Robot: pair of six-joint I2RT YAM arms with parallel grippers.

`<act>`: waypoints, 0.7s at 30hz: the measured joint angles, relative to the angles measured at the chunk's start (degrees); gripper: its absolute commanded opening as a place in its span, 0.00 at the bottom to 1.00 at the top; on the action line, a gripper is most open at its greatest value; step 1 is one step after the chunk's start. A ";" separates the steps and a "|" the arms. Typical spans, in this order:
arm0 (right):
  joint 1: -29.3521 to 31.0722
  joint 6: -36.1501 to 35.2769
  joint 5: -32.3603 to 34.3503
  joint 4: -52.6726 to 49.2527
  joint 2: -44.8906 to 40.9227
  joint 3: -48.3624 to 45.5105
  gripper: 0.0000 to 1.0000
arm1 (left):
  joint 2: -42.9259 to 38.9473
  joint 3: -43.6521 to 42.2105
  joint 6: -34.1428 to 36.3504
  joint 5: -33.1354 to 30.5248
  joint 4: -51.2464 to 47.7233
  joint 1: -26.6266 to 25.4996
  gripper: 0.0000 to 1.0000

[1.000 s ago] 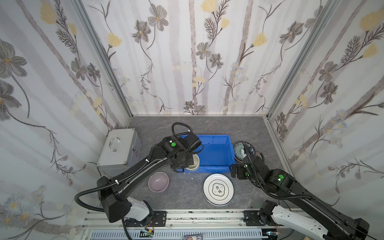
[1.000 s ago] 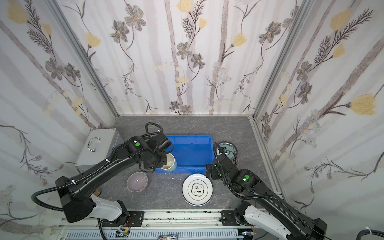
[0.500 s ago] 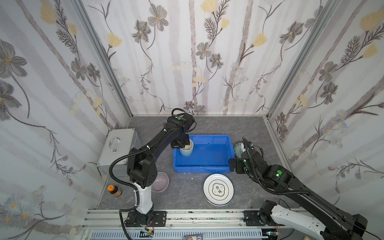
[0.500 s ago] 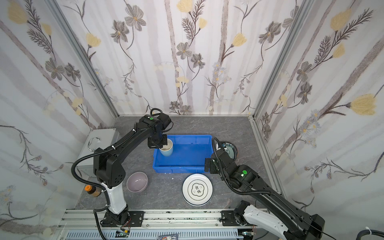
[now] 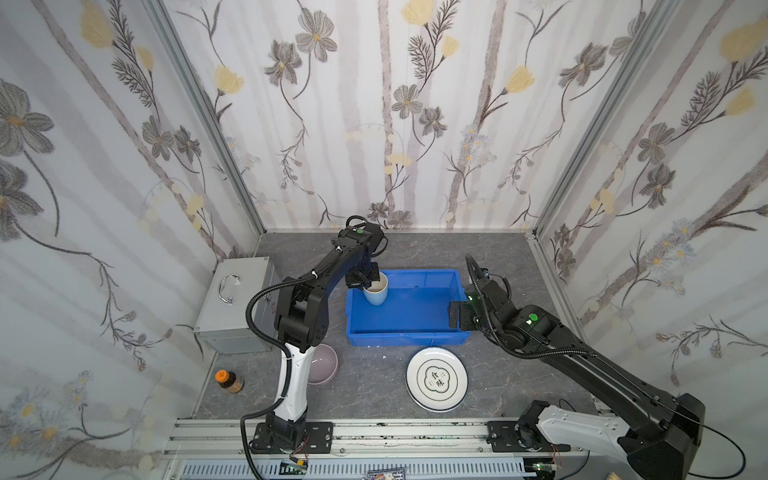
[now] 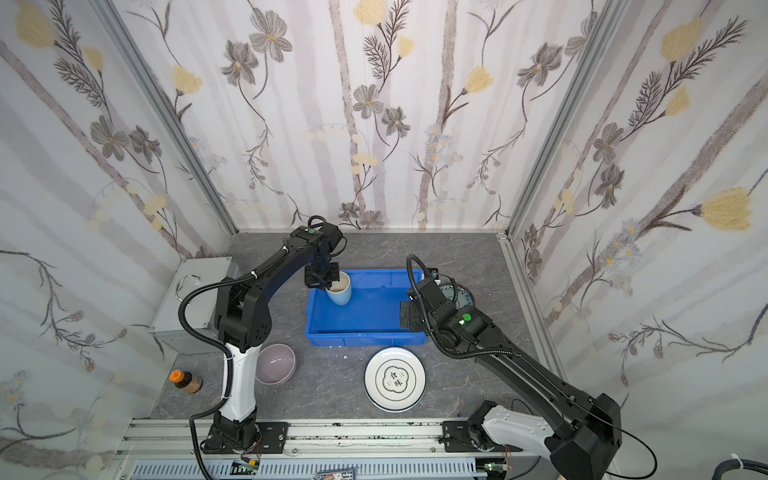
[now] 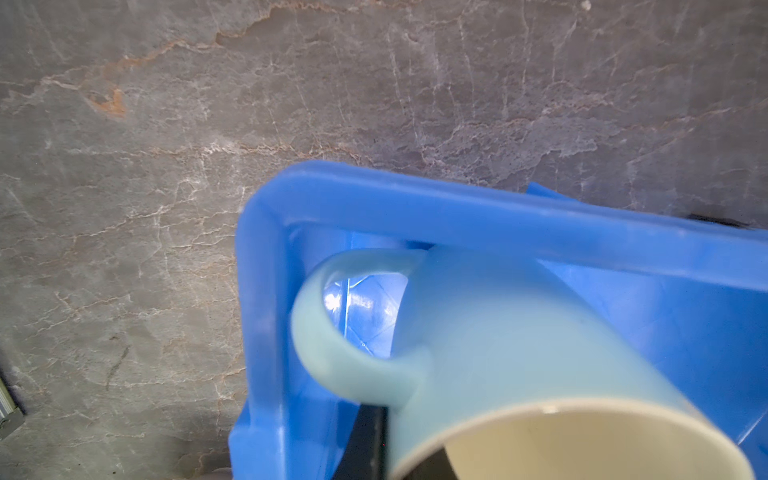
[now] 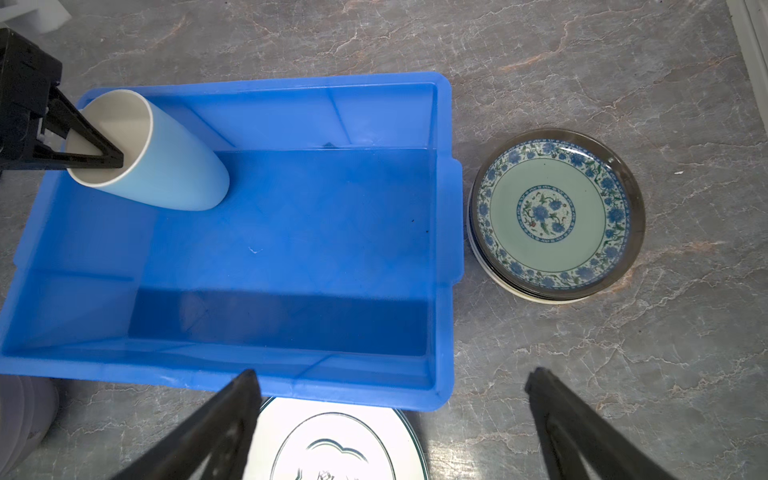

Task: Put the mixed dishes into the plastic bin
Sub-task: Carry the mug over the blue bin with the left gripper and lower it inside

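My left gripper (image 5: 365, 280) is shut on the wall of the pale blue mug (image 5: 376, 291), one finger (image 8: 97, 156) inside its cream mouth. The mug (image 8: 166, 166) hangs tilted in the far-left corner of the blue plastic bin (image 5: 407, 332), handle (image 7: 332, 345) near the rim. My right gripper (image 8: 392, 374) stands open over the bin's right front corner, holding nothing. A white plate (image 5: 436, 379) lies in front of the bin. The lilac bowl (image 5: 324, 365) sits at front left. A teal-patterned plate (image 8: 552, 216) tops a small stack right of the bin.
A grey metal case (image 5: 237, 303) with a handle stands left of the bin, by the left wall. A small brown bottle (image 5: 228, 380) with an orange cap stands at front left. Flowered walls close in three sides, and a rail (image 5: 374, 432) runs along the front.
The left arm has carried the mug from beside the bin's front-left corner up into its far-left corner and is still moving. The right gripper has drifted slightly toward the bin.
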 measured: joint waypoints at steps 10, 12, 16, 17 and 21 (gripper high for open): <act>-1.14 -1.49 -2.12 -0.02 3.43 1.73 1.00 | 0.22 -0.37 0.85 0.85 0.57 0.81 0.22; -1.14 -1.49 -2.34 -0.02 3.63 1.73 1.00 | 0.22 -0.37 1.29 0.92 0.61 0.76 0.22; -1.14 -1.51 -2.80 -0.04 3.87 1.84 1.00 | 0.22 -0.22 1.46 0.96 0.61 0.81 0.26; -1.14 -1.51 -2.93 -0.04 3.87 1.84 1.00 | 0.22 -0.22 1.46 0.98 0.61 0.81 0.28; -1.18 -1.49 -2.93 -0.07 3.82 1.84 1.00 | -0.07 -0.42 1.66 1.22 0.52 0.81 0.44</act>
